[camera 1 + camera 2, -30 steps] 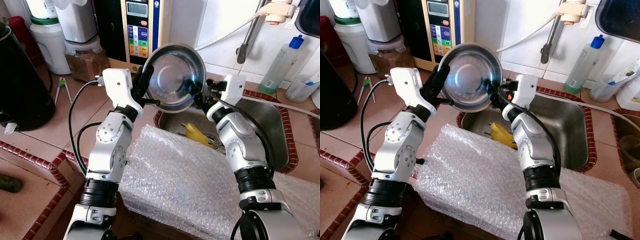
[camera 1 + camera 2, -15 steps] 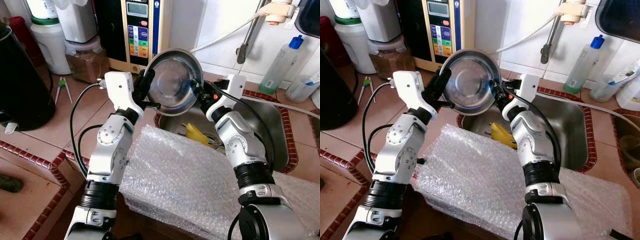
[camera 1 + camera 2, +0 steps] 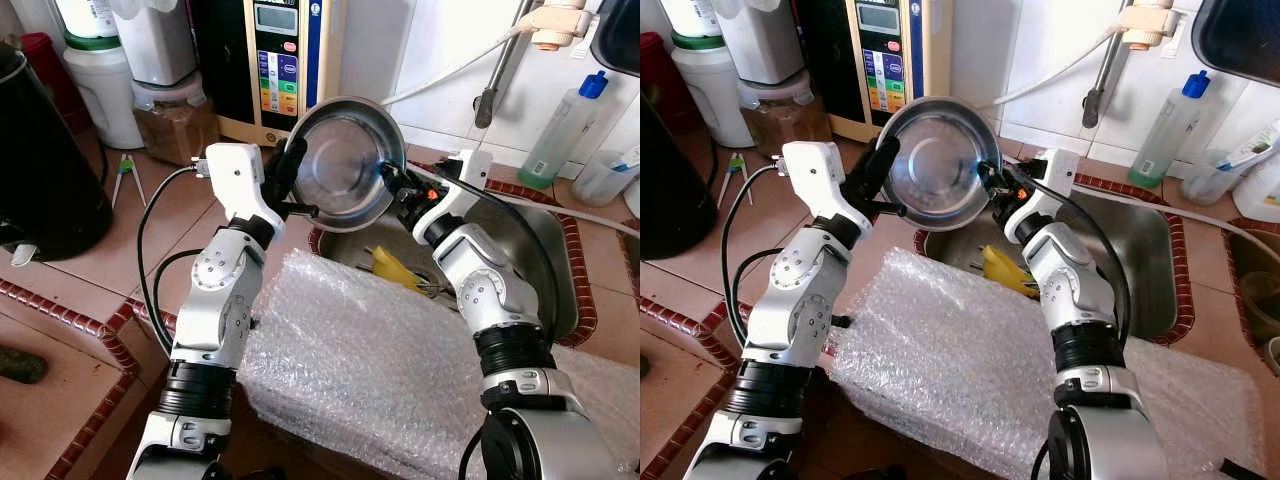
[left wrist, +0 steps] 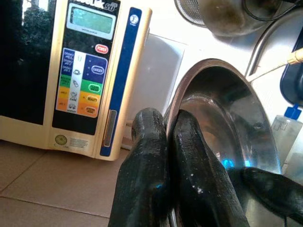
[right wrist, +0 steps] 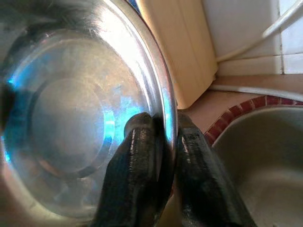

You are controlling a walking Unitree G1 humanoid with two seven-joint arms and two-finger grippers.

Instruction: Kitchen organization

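While both arms are reaching forward over the counter, the steel bowl point(image 3: 345, 160) is hanging in the air between them, tilted on its edge with the hollow side facing the robot, above the far left corner of the sink point(image 3: 535, 255). The left gripper point(image 3: 287, 168) is pinching the bowl's left rim, its fingers closed on the metal, and the right gripper point(image 3: 393, 185) is clamped on the right rim in the same way.

A sheet of bubble wrap point(image 3: 370, 365) is lying on the near counter under the forearms. A yellow object point(image 3: 398, 268) is resting in the sink just below the bowl. Behind the bowl a water machine point(image 3: 278, 60) with coloured buttons is standing against the wall, partly covered by the bowl. A black kettle point(image 3: 45, 170) is standing far left, and a clear bottle with a blue cap point(image 3: 562, 125) is standing far right.

The left wrist view is showing one black finger point(image 4: 144, 165) outside the rim and one inside. The right wrist view is showing the bowl's inner bottom with blue reflections and the red tile border point(image 5: 227, 123) of the sink.
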